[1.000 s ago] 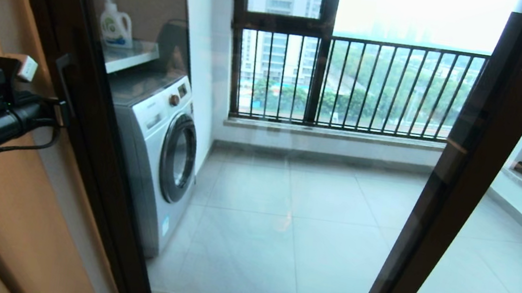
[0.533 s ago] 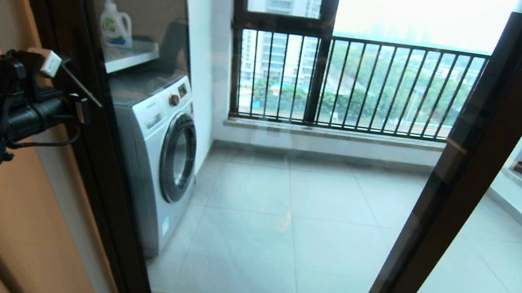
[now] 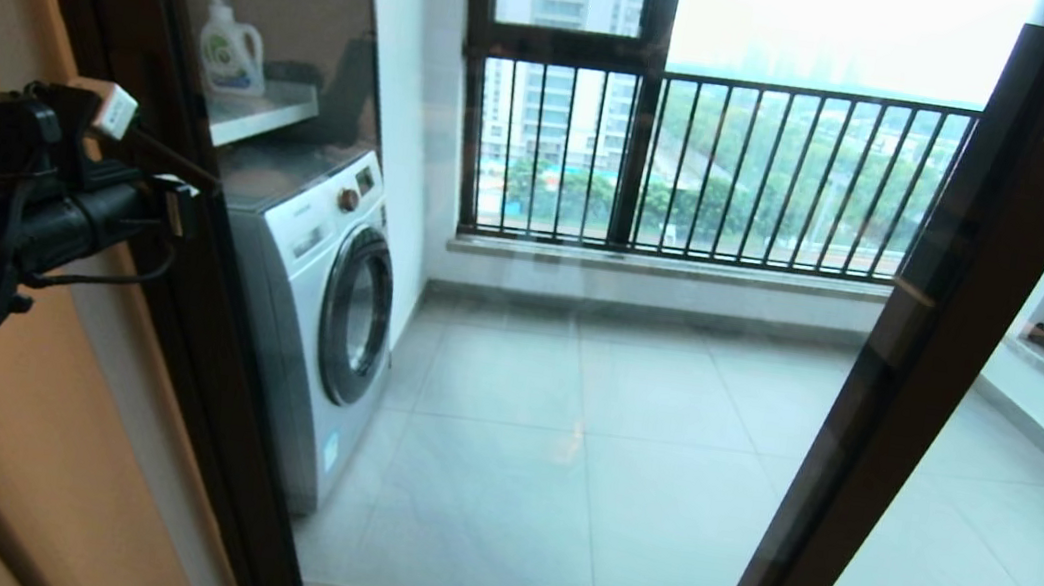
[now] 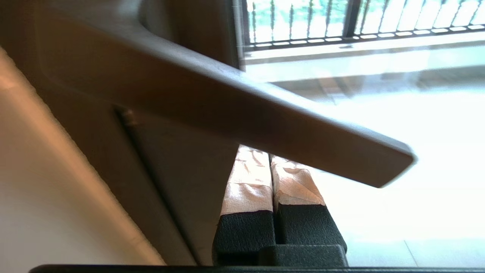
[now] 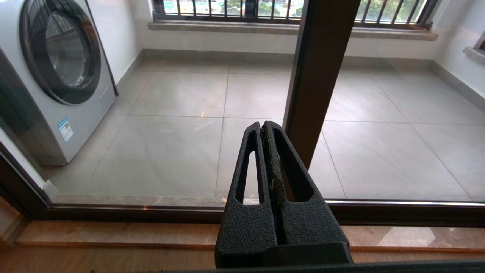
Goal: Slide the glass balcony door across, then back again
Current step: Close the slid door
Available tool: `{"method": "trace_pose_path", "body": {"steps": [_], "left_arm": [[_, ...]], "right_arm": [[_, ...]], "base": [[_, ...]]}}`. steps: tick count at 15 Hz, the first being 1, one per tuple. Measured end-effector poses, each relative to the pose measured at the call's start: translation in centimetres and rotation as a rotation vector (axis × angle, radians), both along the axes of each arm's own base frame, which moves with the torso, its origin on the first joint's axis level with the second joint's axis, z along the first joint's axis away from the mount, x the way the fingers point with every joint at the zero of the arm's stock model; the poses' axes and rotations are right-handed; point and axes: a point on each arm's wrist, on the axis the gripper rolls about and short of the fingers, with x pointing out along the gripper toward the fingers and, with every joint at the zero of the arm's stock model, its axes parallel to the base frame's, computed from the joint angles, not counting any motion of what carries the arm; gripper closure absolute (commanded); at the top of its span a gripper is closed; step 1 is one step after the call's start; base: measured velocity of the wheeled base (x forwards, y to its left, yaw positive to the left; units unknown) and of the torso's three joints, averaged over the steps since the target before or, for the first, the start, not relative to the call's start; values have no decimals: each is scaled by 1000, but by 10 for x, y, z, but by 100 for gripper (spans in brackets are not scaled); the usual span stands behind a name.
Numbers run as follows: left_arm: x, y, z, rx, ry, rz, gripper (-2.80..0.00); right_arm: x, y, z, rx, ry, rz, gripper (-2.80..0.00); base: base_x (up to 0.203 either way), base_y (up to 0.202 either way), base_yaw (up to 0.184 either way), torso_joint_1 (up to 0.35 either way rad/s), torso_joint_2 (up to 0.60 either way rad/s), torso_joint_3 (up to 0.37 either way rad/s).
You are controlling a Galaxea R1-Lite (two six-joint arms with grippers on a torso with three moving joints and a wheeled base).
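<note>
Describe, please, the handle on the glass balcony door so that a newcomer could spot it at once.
Start at the white washing machine seen through the glass balcony door. Just to its left runs the door's dark brown upright, and there the left gripper has its shut fingers tucked behind the handle. It is a dark flat bar standing off the frame; the other upright, to the right, shows none.

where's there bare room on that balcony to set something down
The grey tile floor lies bare from the washing machine across to the railing window and the far wall. It is crowded on the left: the shelf over the machine carries a detergent bottle. The left pincer sits tucked behind the glass balcony door's handle.
</note>
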Motion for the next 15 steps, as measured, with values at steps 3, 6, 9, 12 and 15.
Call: {"method": "trace_pose_path", "body": {"steps": [3, 6, 9, 12, 15], "left_arm": [[-1, -6, 3, 1, -5, -12, 0], [-2, -18, 11, 3, -26, -26, 0], [0, -30, 31, 1, -46, -31, 0], [-5, -38, 41, -5, -31, -48, 0], [-18, -41, 31, -6, 4, -59, 0]], "right_arm": [[0, 0, 0, 0, 1, 0, 0], [0, 0, 0, 0, 0, 0, 0], [0, 0, 0, 0, 0, 0, 0], [0, 0, 0, 0, 1, 0, 0], [0, 0, 0, 0, 0, 0, 0]], "base": [[0, 0, 0, 0, 0, 0], [0, 0, 0, 0, 0, 0], [0, 0, 0, 0, 0, 0], [0, 0, 0, 0, 0, 0], [0, 0, 0, 0, 9, 1]]}}
